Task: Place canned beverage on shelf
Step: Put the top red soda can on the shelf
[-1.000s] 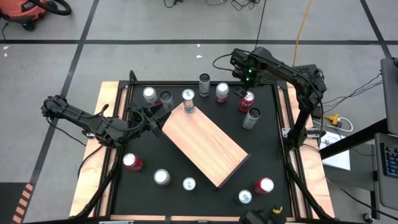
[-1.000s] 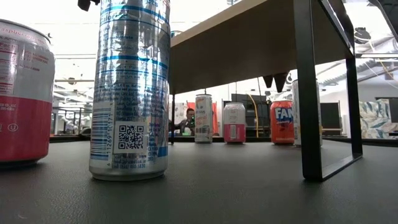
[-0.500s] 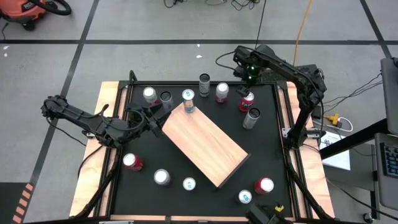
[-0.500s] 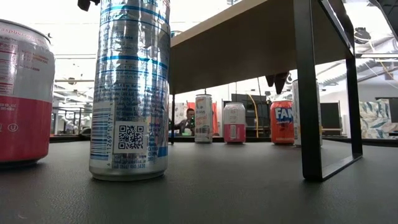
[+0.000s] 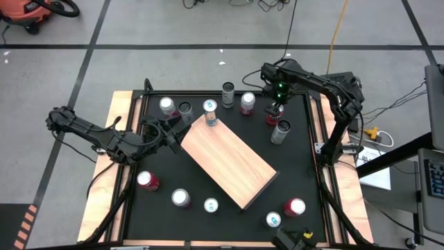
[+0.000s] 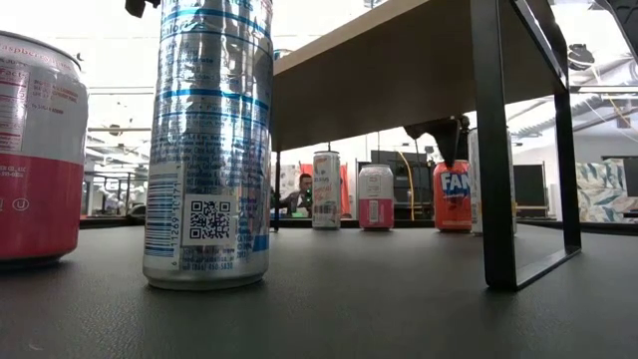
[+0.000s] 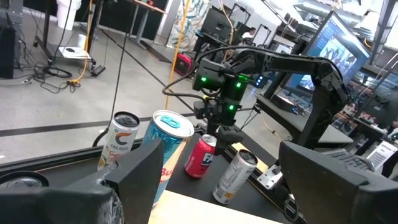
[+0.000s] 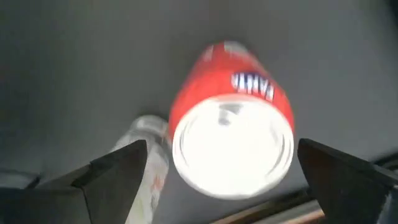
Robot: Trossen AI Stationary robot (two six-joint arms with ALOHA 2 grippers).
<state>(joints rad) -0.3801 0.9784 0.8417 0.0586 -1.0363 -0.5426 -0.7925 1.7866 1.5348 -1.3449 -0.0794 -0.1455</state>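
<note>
While jaws gape, right gripper (image 8: pixel 227 180) tops red can (image 8: pixel 231 140).

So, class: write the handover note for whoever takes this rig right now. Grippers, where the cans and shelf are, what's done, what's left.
Right gripper: open, directly above the red Fanta can at the table's far right, not gripping it.
Left gripper: open, empty, waiting by the shelf's far-left corner.
Shelf: mid-table, set at an angle, with one blue-topped can standing on its far corner.
Other cans stand around it on the black table.
Done: one can shelved.
Left: probably lower onto the Fanta can, grip, lift it to the shelf.
</note>
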